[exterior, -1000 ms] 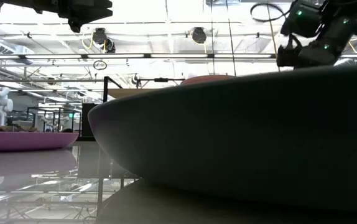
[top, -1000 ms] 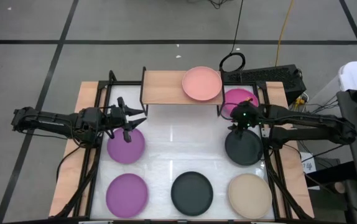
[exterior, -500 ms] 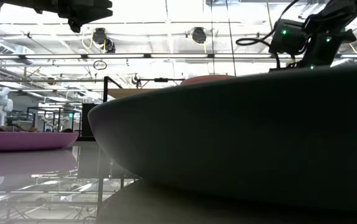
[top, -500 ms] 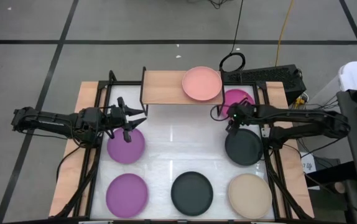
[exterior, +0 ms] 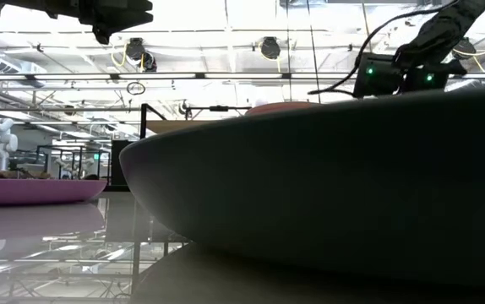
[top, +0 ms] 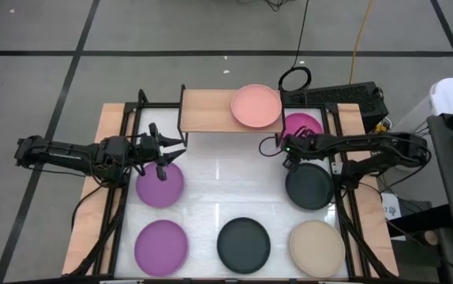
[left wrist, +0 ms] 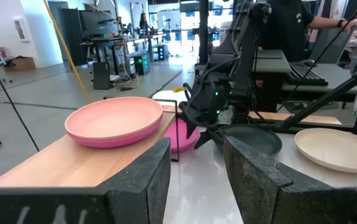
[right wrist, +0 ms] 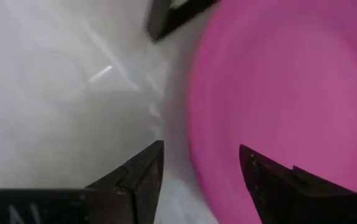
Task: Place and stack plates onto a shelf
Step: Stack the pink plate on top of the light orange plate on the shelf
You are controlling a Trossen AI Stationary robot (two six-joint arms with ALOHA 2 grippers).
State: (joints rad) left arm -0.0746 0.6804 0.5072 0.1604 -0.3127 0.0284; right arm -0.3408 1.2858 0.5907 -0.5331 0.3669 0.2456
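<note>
The shelf (top: pixel 209 111) stands at the table's far edge on black legs. One pale pink plate (top: pixel 256 106) (left wrist: pixel 113 121) lies stacked on a magenta one on its right half. A magenta plate (top: pixel 305 126) (right wrist: pixel 290 87) lies on the table beside the shelf's right end. My right gripper (top: pixel 285 147) (right wrist: pixel 200 158) is open at this plate's left rim, one finger over the plate and one over the bare table, and I see no touch. My left gripper (top: pixel 163 155) (left wrist: pixel 194 155) is open and waits above the far edge of a purple plate (top: pixel 160 183).
Other plates lie flat on the white table: a dark one (top: pixel 309 187) just near of the right gripper, and along the near edge a purple one (top: pixel 161 246), a dark one (top: pixel 243 243) and a beige one (top: pixel 316 247). The shelf's left half is bare wood.
My right gripper has come down and turned, and is now at the magenta plate's left rim, close to the shelf's right leg. The left arm and every plate have kept still.
</note>
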